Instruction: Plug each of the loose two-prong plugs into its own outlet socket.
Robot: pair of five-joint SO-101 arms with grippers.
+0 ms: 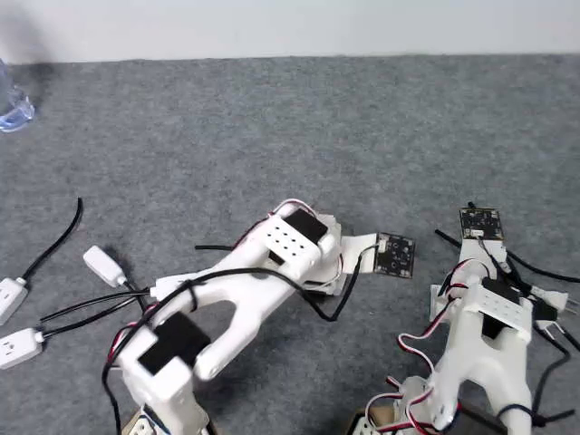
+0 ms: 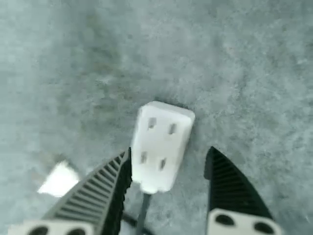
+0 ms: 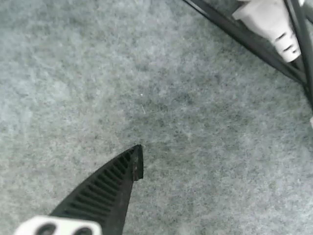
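Outlet socket (image 2: 161,142), white, lies on the grey worktop (image 2: 244,58) between the spread fingers (image 2: 105,191) of the released left pincer (image 2: 170,154), just beside one of them. Farther right, the right pincer (image 3: 136,157) hangs low over the worktop, with a white plug (image 3: 268,20) and black cords (image 3: 234,29) near it. It is released.

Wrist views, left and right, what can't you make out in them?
Left wrist view: white patch beside the left end effector, too blurred to identify.
Left wrist view: the cord of the outlet socket is cut off by the bottom edge.
Right wrist view: the white plug has its far end cut off by the top edge.
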